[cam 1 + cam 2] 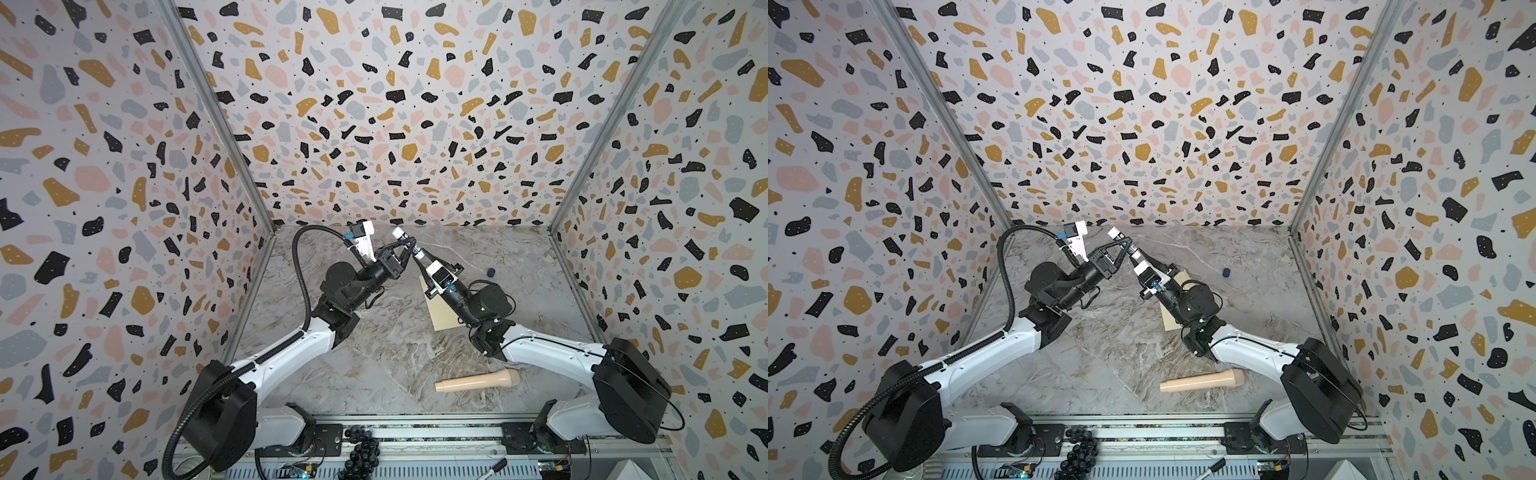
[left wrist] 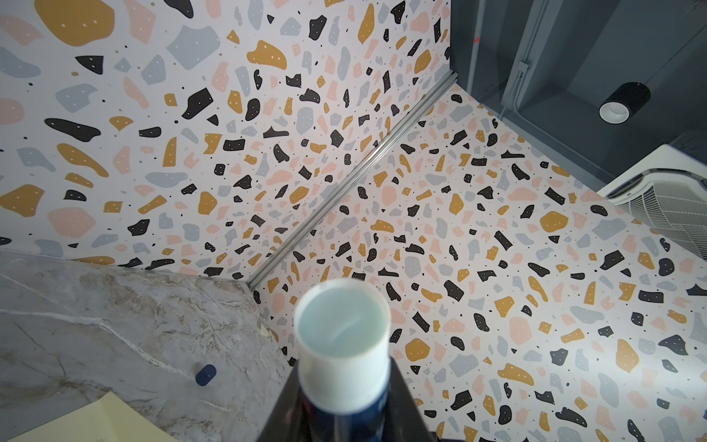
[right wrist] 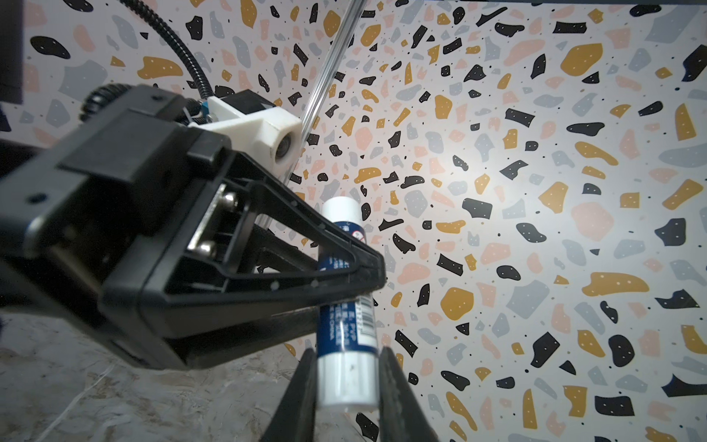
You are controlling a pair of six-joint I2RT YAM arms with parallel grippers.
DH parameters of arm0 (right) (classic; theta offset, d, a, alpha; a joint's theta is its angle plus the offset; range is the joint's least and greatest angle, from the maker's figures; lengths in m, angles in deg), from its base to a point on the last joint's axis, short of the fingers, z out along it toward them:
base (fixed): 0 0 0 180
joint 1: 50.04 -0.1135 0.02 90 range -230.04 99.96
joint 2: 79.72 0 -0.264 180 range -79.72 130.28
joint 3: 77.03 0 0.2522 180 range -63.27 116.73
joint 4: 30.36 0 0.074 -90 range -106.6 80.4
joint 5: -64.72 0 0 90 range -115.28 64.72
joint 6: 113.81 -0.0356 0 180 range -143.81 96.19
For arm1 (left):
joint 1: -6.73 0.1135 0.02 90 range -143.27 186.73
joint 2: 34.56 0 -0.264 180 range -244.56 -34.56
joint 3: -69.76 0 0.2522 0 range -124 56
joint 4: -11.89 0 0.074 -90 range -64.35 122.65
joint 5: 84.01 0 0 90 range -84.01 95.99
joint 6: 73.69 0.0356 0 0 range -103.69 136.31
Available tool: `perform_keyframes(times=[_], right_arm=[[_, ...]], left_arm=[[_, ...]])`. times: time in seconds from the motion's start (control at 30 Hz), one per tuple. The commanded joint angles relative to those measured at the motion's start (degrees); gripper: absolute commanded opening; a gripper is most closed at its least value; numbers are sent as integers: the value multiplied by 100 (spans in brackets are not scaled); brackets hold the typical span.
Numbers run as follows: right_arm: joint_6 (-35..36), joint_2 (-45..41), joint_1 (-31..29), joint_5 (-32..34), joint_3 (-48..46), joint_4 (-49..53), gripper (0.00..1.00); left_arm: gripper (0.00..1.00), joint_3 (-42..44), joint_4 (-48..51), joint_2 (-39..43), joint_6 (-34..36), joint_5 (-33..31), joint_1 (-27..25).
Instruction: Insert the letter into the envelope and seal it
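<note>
Marble tabletop (image 1: 374, 332) lies beneath; mid-frame, left gripper (image 3: 357, 273) clamps the glue stick (image 3: 346, 333) by its navy body, right gripper (image 3: 346, 382) pinches its white base. Twisting should stay gentle, axes aligned.

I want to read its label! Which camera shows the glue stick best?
The right wrist view. The glue stick fills it close up, with its blue label and barcode in view. The left wrist view shows only one blurry white end. Both top views show it tiny, partly hidden.
</note>
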Motion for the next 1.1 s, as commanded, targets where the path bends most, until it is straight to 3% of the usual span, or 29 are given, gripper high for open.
perform_keyframes(times=[0.0,0.07,0.13,0.23,0.3,0.4,0.53,0.77,0.87,0.97,1.07], right_arm=[[-421,-123,72,-309,254,133,0],[-1302,-265,454,-1212,275,395,0],[-2660,-296,1068,-2546,382,496,0],[-4433,-73,1761,-4405,568,27,0],[-5412,139,1974,-5202,666,-531,0],[-6658,533,2106,-5912,860,-1522,0],[-7521,871,2169,-6274,1069,-2053,0],[-7466,924,2173,-6304,1100,-1772,0],[-6898,736,2173,-5966,986,-1339,4],[-5381,189,2085,-4901,621,-272,26],[-3095,-564,1589,-3040,120,649,62]], left_arm=[[0,-120,-344,12,157,73,-6],[0,-115,-366,17,293,174,-12],[0,-115,-414,33,634,314,-9],[0,-81,-539,38,913,543,-5],[0,-71,-653,19,991,679,-14],[0,-45,-867,-6,1043,877,-14],[0,-10,-900,33,1168,939,-29],[0,11,-723,87,1358,841,-60],[0,-39,-520,72,1301,617,-67],[0,-122,-237,69,1142,305,-67],[0,-172,-129,78,971,166,-67]])
